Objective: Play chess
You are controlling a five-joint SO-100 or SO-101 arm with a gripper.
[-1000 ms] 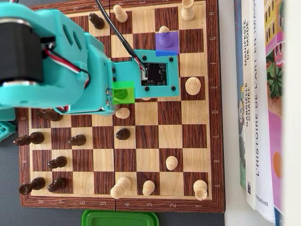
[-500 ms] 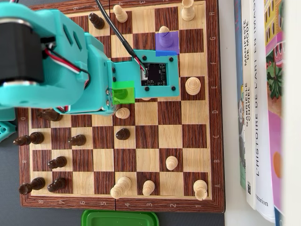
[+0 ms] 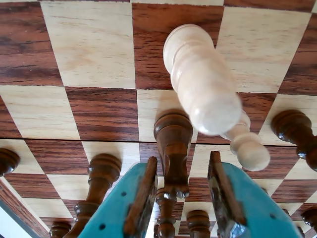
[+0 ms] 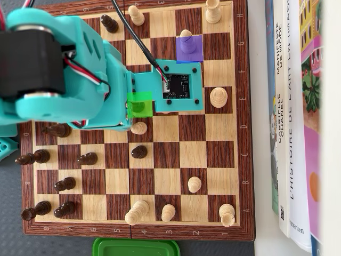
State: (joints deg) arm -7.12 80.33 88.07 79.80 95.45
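Note:
In the wrist view my gripper (image 3: 182,158) is open, its teal jaws with brown pads (image 3: 143,198) either side of a dark chess piece (image 3: 173,144). The left pad is close to the piece and a gap shows on the right. A large light piece (image 3: 203,79) leans just beyond it, with a smaller light piece (image 3: 247,148) to its right. In the overhead view the teal arm (image 4: 80,74) covers the upper left of the chessboard (image 4: 213,144), hiding the jaws. A green square (image 4: 140,104) and a purple square (image 4: 189,48) mark two fields.
Dark pieces (image 4: 64,184) crowd the board's left side and light ones (image 4: 194,184) the lower right; a dark pawn (image 4: 139,152) stands mid-board. Books (image 4: 298,106) lie along the right edge. A green lid (image 4: 136,248) sits below the board.
In the overhead view the arm's body and motor have shifted right and slightly down. No chess piece has moved.

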